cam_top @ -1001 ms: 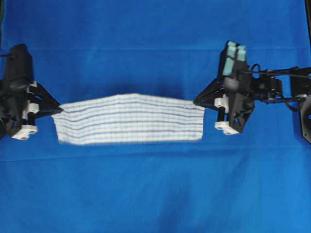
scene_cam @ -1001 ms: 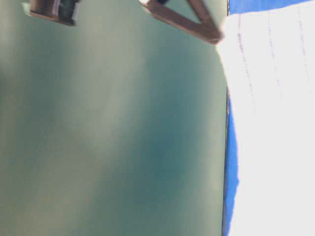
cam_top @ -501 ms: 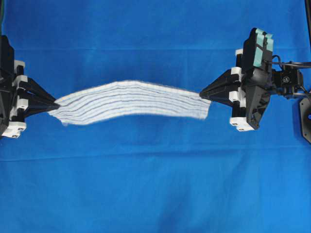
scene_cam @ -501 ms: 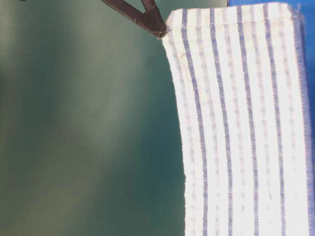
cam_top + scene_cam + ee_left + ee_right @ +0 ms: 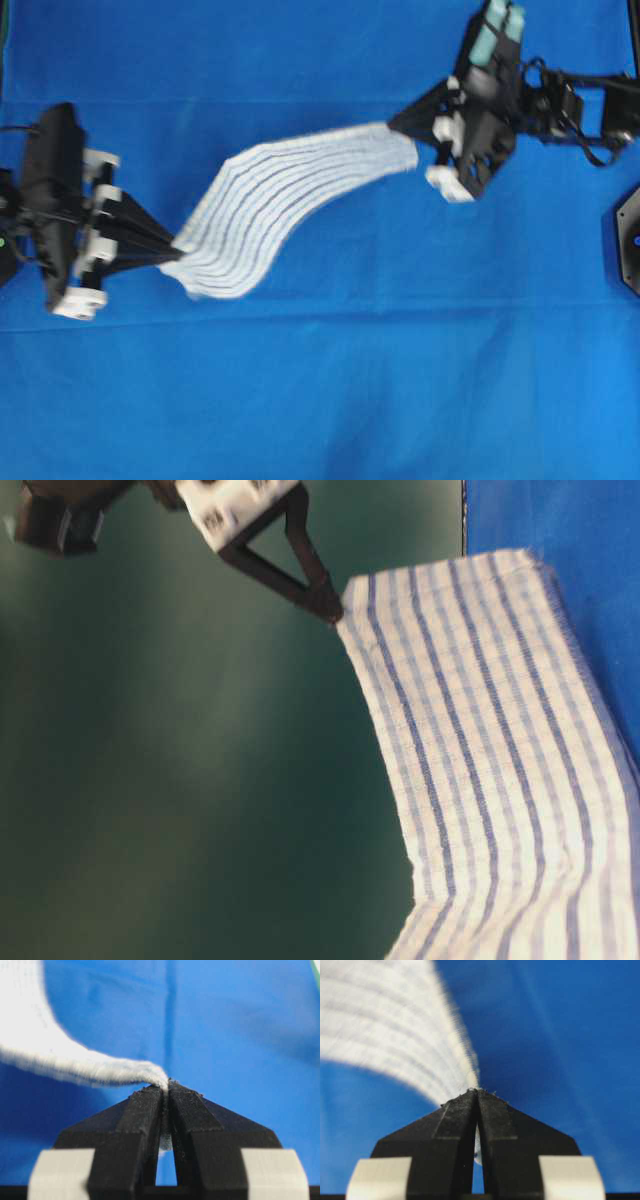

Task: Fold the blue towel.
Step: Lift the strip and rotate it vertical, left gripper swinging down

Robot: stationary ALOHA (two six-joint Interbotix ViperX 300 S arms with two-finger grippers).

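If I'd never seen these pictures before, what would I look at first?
Probably the white rectangular cloth towel with thin blue stripes, stretched in a slanted, sagging band across the middle of the plain bright-blue table covering. Next, the two black robot claws pinching its ends: the left gripper at the lower left and the right gripper at the upper right, both shut tight on the cloth.

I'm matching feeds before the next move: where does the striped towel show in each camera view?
Overhead: the striped towel spans diagonally from lower left to upper right, between both pincers.
Table-level: fills the right side, hanging from a pincer tip at the top.
Left wrist: a white edge from the upper left into the left pincer.
Right wrist: blurred, from the upper left into the right pincer.
Shared landmark: the blue table covering.
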